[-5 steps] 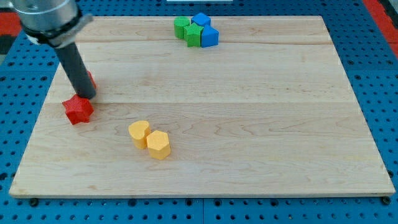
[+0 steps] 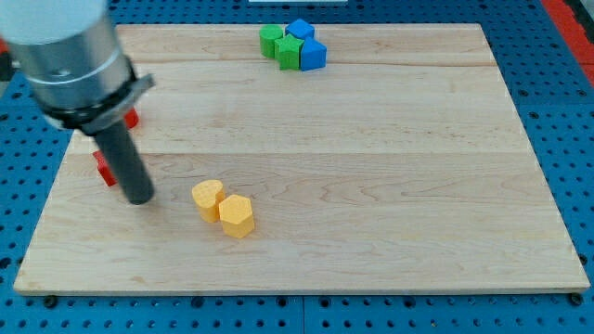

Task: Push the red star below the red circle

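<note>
The red star (image 2: 104,168) lies near the board's left edge, mostly hidden behind my rod; only its left part shows. The red circle (image 2: 131,118) sits above it, with just a sliver showing past the arm's body. My tip (image 2: 139,199) rests on the board just right of and below the red star, to the left of the yellow blocks.
Two yellow blocks, a rounded one (image 2: 208,198) and a hexagonal one (image 2: 237,216), touch each other right of my tip. Green blocks (image 2: 279,44) and blue blocks (image 2: 307,46) cluster at the view's top. The wooden board (image 2: 371,186) lies on blue pegboard.
My rod has moved toward the view's bottom and slightly right, from above the red star to its lower right, now covering most of it. The star looks unmoved.
</note>
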`<act>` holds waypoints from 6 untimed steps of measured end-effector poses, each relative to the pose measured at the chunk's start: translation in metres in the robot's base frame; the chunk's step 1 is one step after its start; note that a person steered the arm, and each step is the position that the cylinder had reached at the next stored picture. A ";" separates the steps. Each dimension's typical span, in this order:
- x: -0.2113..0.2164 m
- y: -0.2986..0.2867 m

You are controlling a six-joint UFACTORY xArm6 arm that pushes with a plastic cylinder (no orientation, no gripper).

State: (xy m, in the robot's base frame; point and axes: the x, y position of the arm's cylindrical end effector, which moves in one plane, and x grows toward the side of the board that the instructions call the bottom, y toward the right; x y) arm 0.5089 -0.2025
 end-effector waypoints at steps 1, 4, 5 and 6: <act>-0.021 -0.016; -0.073 -0.026; -0.067 0.003; -0.067 0.053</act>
